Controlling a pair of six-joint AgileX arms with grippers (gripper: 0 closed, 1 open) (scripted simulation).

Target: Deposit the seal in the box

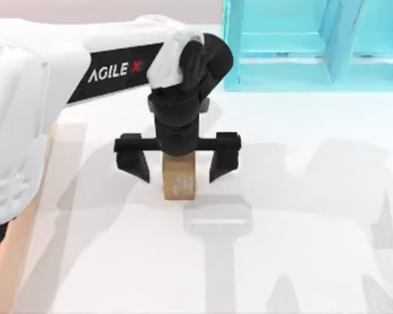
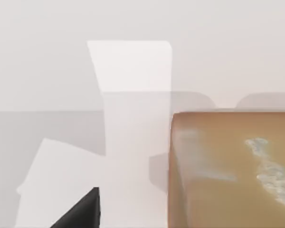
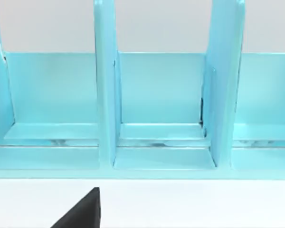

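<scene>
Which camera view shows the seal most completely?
The top view: the whole seal stands between the open left tool's fingers. The left wrist view shows part of it close up, with its whitish mark. The right wrist view faces the turquoise shelf.

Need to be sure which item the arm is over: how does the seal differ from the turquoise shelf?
The seal is a small tan-brown block; the turquoise shelf is far larger, with upright dividers. The seal stands mid-table between the left gripper's open fingers; the shelf sits at the table's far edge. Both rest on the white table.
</scene>
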